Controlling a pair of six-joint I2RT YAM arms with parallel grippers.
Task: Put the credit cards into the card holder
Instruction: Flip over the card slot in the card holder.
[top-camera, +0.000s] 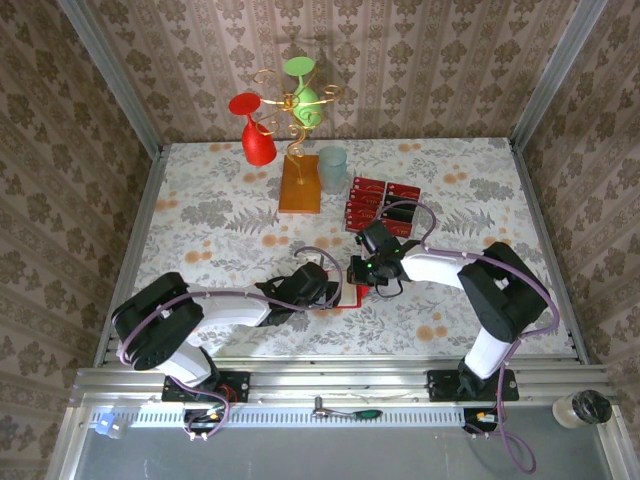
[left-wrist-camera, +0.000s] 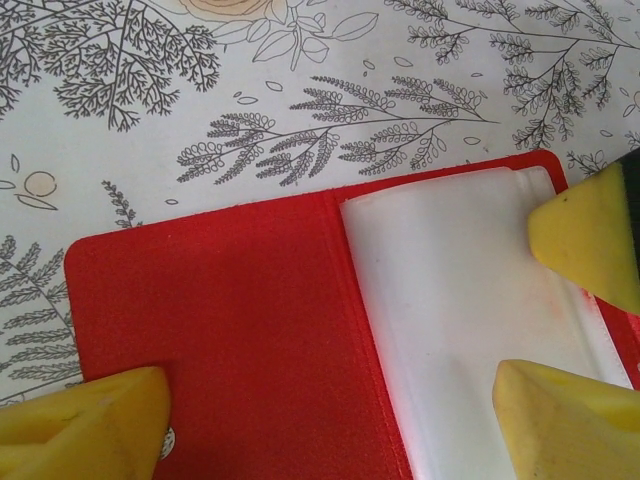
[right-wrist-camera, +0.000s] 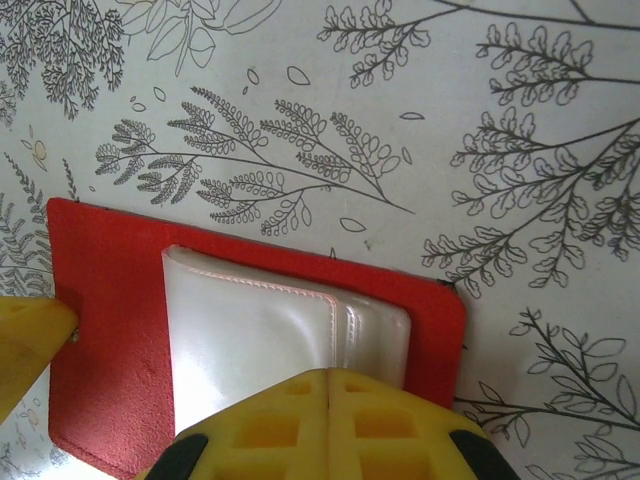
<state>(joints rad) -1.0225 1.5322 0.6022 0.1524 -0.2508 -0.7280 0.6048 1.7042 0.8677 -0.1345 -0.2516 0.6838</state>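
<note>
Fern-printed cloth covers the table (top-camera: 200, 220), with patterned wallpaper behind it. Just below the frame's centre, the card holder (top-camera: 348, 298) lies open and flat. The left gripper (left-wrist-camera: 330, 400) stands over it with its jaws spread wide. The right gripper (right-wrist-camera: 330, 385) is pinched closed, its tips at the pale pocket (right-wrist-camera: 250, 330). Above and right of centre, the credit cards (top-camera: 380, 205) sit in rows, close together.

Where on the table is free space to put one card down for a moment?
The widest bare cloth lies left of the stand base, up to the table's left edge. A smaller patch is in the far right corner, beyond the cards. The middle is crowded: the left end effector and right end effector meet at the wallet.
</note>
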